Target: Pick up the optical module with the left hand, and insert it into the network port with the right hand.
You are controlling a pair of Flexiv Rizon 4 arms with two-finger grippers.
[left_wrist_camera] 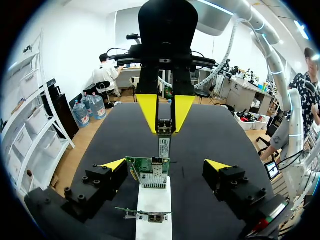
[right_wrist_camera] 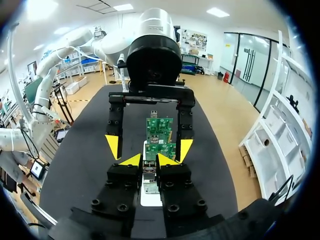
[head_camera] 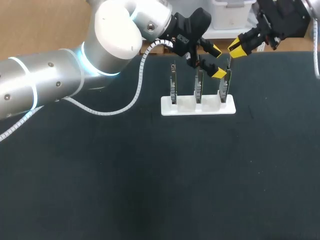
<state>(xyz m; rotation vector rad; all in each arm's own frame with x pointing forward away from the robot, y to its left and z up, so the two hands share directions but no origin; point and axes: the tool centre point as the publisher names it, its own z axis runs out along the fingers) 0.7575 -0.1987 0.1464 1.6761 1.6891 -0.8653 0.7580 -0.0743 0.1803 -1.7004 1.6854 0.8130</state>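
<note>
Right tool (right_wrist_camera: 150,160) clamped on optical module (left_wrist_camera: 164,142), plain in wrist views, unclear overhead, left tool (left_wrist_camera: 166,163) apart, network card (left_wrist_camera: 148,172) ahead

In the head view the left arm (head_camera: 50,80) ran off the picture's left edge, and the right arm (head_camera: 285,17) was cut by its upper right corner. From the right wrist, the optical module (right_wrist_camera: 149,176) showed plainly between the clamping fingers of the right tool (right_wrist_camera: 148,161), which covered much of the white holder (right_wrist_camera: 150,199). In the head view the module was too small to make out. There a yellow fingertip of the left tool (head_camera: 217,62) overlapped the rightmost network card (head_camera: 224,92). Whether the module touched the network port (left_wrist_camera: 153,177) could not be told.
</note>
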